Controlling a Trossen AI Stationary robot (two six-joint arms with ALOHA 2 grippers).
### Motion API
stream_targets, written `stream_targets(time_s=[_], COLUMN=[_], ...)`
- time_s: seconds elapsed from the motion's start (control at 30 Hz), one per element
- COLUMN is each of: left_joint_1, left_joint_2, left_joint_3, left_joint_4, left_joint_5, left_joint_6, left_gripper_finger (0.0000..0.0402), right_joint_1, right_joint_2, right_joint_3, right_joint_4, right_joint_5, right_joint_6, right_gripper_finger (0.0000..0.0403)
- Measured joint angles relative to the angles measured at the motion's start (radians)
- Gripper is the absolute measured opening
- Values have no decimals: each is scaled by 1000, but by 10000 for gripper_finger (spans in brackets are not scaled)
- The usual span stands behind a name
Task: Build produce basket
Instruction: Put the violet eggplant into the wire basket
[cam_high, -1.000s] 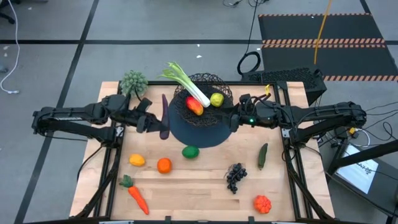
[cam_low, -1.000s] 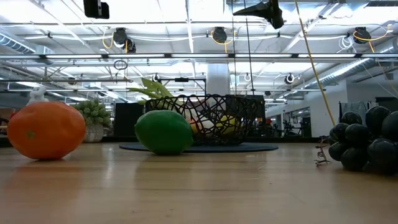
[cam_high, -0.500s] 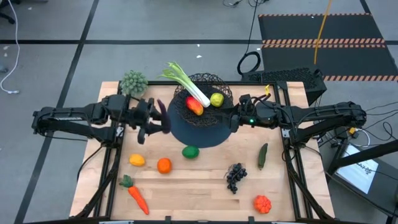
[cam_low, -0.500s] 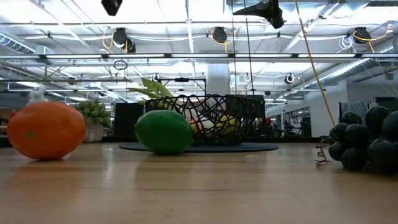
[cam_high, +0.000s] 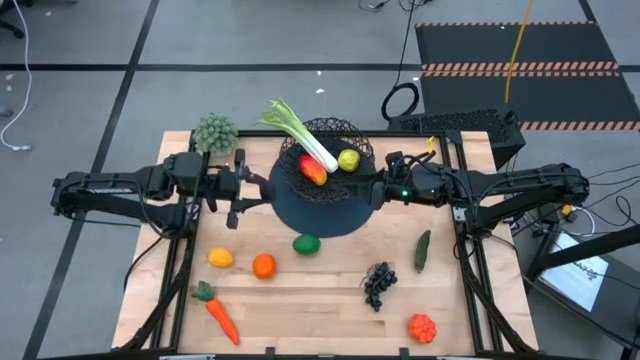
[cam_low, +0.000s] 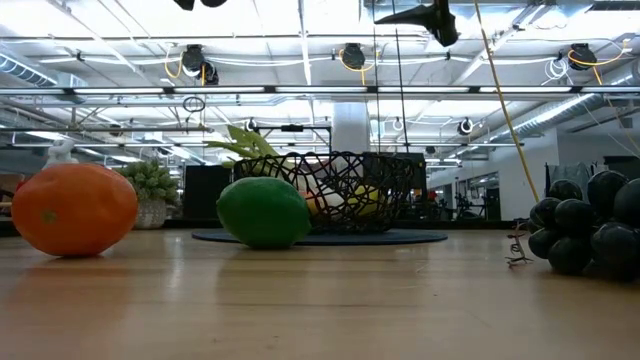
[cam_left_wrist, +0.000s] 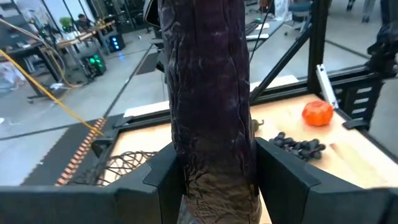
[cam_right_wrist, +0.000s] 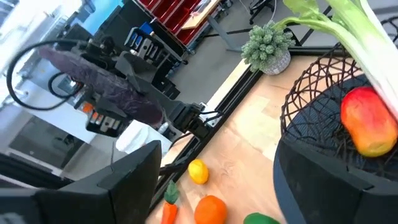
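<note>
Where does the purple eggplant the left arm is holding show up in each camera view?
High view: eggplant in the left gripper, just left of the basket.
Low view: not in it.
Left wrist view: eggplant fills the centre, between the fingers.
Right wrist view: eggplant raised at the far arm.
Shared landmark: the basket, with mesh also in the left wrist view.

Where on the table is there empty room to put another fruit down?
Bare wood lies between the carrot and grapes, and between the cucumber and tomato. It's crowded around the basket.
</note>
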Motion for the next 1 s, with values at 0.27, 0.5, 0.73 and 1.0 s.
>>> stream_targets(time_s=[0.27, 0.5, 0.73, 1.0], left_joint_1=[1, 1, 1, 1], left_joint_2=[0, 0, 0, 0], left_joint_3=[0, 0, 0, 0], left_joint_4=[0, 0, 1, 2], left_joint_5=[-14, -14, -14, -12], left_joint_6=[-40, -297, -664, -1064], left_gripper_finger=[175, 175, 175, 175], right_joint_1=[0, 0, 0, -10], right_joint_2=[0, 0, 0, 0], right_joint_3=[0, 0, 0, 0], right_joint_4=[8, 8, 7, 7], right_joint_5=[0, -1, -1, 2], right_joint_6=[79, 82, -28, -149], right_gripper_finger=[313, 313, 313, 313])
